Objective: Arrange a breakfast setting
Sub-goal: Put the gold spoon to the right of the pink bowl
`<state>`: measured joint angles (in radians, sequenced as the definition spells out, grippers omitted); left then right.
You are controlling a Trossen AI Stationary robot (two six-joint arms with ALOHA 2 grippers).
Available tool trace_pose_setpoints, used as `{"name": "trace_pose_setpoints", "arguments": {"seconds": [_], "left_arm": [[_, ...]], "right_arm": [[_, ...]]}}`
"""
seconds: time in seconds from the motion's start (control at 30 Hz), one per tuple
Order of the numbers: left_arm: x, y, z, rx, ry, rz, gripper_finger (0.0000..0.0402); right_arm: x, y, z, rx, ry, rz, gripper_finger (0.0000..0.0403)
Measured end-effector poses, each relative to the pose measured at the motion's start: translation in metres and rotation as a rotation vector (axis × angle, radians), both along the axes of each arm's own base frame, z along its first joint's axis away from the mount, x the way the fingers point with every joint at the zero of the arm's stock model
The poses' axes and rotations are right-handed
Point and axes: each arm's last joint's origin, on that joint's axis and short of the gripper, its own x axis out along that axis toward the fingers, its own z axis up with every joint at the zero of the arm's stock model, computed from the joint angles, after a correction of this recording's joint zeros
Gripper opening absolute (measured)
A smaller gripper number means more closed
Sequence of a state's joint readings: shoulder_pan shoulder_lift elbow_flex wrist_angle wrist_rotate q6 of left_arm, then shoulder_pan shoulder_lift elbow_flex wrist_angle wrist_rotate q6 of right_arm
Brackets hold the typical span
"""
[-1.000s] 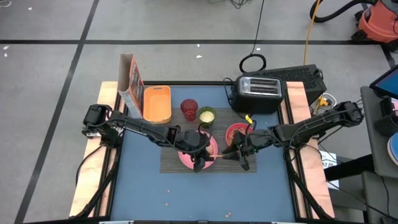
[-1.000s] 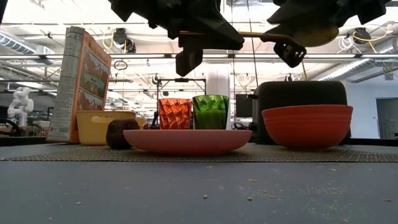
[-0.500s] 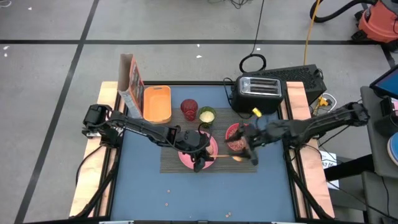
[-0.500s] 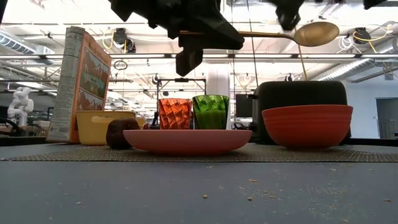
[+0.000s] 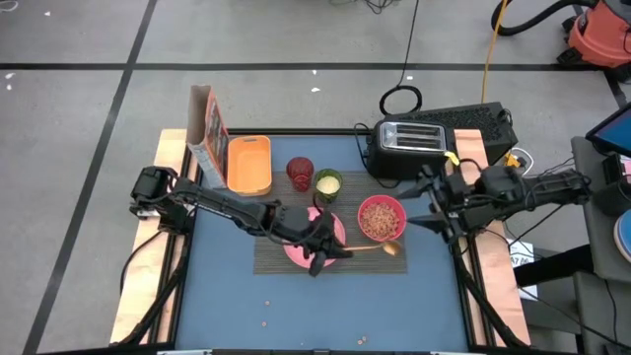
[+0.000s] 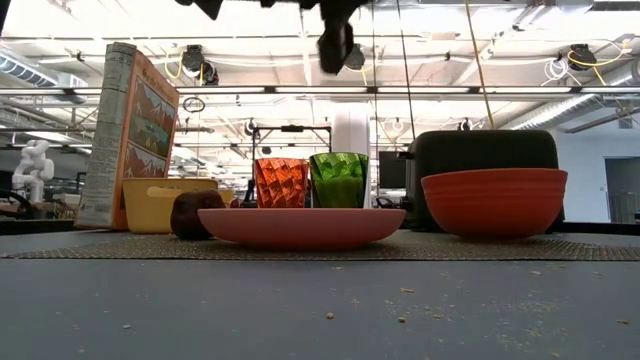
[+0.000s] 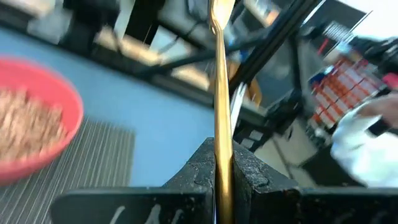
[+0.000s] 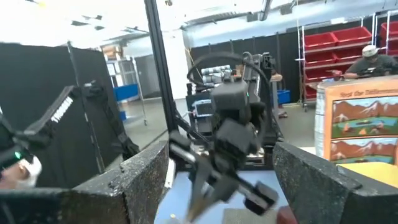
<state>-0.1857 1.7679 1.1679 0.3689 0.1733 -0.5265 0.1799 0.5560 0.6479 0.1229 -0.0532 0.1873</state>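
A: From above, what does the left gripper (image 5: 328, 249) have?

B: It pinches the handle of a gold spoon (image 5: 373, 248) over the dark placemat (image 5: 272, 258), at the mat's front edge, beside the pink plate (image 5: 338, 229). The spoon's head lies just in front of the pink-red bowl (image 5: 382, 218), which holds cereal and sits toward the mat's right end.

A: And the right gripper (image 5: 431, 204)?

B: Spread apart and holding nothing, near the tabletop's right edge, beside the toaster (image 5: 411, 146). The red tumbler (image 5: 300, 173) and green cup (image 5: 328, 181) stand on the back part of the mat.

A: At table height?

B: The plate (image 6: 301, 227) is central on the mat, with the dark-red fruit (image 6: 194, 214) at its left rim and the bowl (image 6: 494, 201) on the right. Tumbler (image 6: 281, 182) and cup (image 6: 338, 179) are behind it.

A: The left wrist camera?

B: Both fingers (image 7: 246, 171) are pressed onto the spoon handle (image 7: 221, 93); the cereal bowl (image 7: 35, 134) is off to one side.

A: The right wrist?

B: Its fingers (image 8: 308, 177) stand wide with nothing between them.
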Motion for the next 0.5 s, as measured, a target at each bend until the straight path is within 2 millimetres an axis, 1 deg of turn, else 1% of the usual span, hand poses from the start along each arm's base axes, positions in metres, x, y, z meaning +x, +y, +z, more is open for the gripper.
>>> {"name": "trace_pose_setpoints", "arguments": {"seconds": [0.1, 0.2, 0.33, 0.5], "left_arm": [[0.002, 0.000, 0.009, 0.005, -0.101, 0.011, 0.0015], [0.003, 0.001, 0.016, 0.026, -0.184, 0.039, 0.0015], [0.004, 0.005, 0.026, 0.047, -0.295, 0.079, 0.0015], [0.004, 0.011, 0.035, 0.090, -0.398, 0.160, 0.0015]], "right_arm": [[-0.007, -0.001, -0.001, -0.043, 0.009, -0.006, 0.0277], [-0.009, -0.002, -0.004, -0.069, 0.034, -0.007, 0.0277], [-0.008, -0.001, -0.009, -0.093, 0.083, -0.007, 0.0277], [0.000, 0.000, -0.015, -0.103, 0.138, -0.004, 0.0277]]}}
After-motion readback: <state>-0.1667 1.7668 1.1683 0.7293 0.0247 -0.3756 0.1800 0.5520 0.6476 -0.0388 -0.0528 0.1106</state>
